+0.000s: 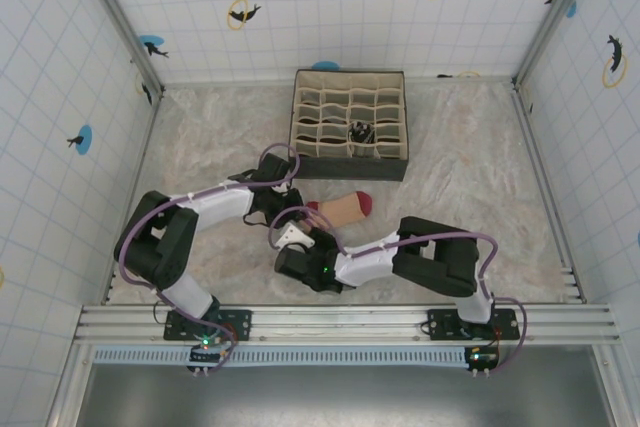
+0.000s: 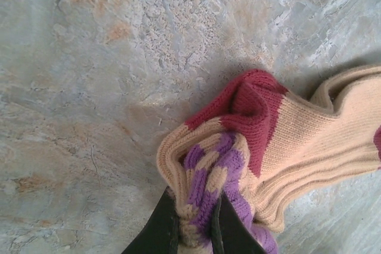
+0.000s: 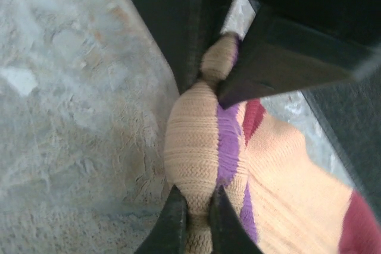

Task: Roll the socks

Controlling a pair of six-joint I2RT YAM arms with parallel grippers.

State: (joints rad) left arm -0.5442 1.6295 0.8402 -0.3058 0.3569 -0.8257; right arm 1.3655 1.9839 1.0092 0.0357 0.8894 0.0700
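Near the centre of the top view, the left gripper (image 2: 195,227) and the right gripper (image 3: 194,218) both pinch the peach sock (image 1: 345,209) at its bunched striped end.

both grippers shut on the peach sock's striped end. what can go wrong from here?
1. The left gripper and the right gripper pinch the same bunched end of the peach sock, close together: they may clash if either turns.
2. Each holds only a narrow fold, so a pull could slip it free and the bunch could unfold.
3. The toe end lies loose on the table and may drag askew.
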